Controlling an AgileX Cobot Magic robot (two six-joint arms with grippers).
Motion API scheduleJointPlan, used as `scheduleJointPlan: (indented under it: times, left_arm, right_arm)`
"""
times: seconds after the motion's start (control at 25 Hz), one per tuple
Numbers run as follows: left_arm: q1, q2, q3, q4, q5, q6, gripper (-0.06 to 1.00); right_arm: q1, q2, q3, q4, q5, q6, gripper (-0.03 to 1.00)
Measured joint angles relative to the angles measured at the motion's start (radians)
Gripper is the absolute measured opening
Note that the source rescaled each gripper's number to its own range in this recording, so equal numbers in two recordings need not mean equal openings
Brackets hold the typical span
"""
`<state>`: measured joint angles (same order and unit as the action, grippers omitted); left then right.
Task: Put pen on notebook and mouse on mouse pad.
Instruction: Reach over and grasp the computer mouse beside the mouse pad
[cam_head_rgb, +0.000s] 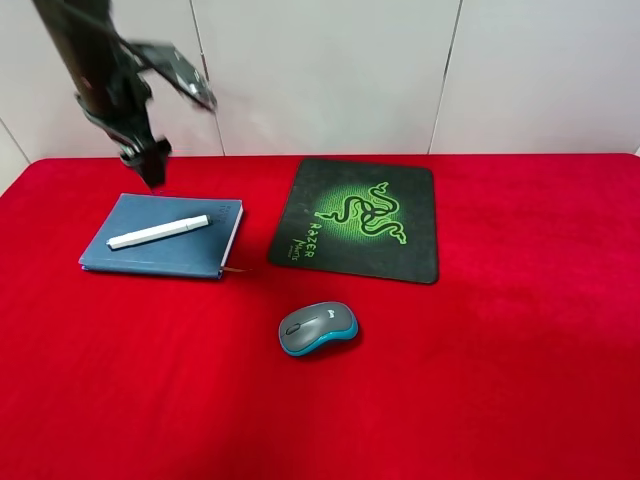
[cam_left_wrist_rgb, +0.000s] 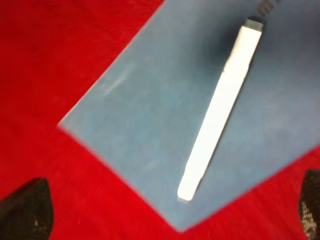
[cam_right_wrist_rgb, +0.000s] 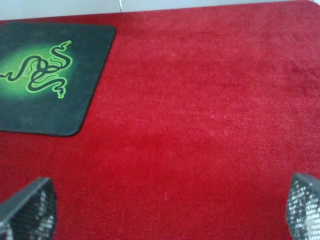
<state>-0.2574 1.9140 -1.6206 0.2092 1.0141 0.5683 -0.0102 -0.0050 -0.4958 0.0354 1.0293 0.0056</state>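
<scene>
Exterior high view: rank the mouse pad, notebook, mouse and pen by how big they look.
1. mouse pad: largest.
2. notebook: somewhat smaller.
3. mouse: covers more area than the pen, though it lies nearer the camera.
4. pen: longer than the mouse but far slimmer.

- My left gripper (cam_head_rgb: 152, 172) hangs above the far edge of the notebook (cam_head_rgb: 125, 260).
- 1 pen (cam_head_rgb: 158, 232) lies diagonally on its cover.
- The mouse (cam_head_rgb: 319, 328) sits on the red cloth (cam_head_rgb: 500, 380), near the mouse pad (cam_head_rgb: 305, 185) but apart from it.
</scene>
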Motion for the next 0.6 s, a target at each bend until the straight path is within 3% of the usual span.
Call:
scheduleJointPlan:
  times: [0.32,0.6]
  left_arm:
    - [0.000,-0.272,0.028,-0.128,0.064,-0.011,0.98]
    - [0.000,-0.502,0.170,-0.142,0.081,-0.047,0.98]
  right_arm:
    - [0.000,0.000,0.000,0.000,0.000,0.000,1.00]
    - [0.000,0.000,0.000,0.000,0.000,0.000,1.00]
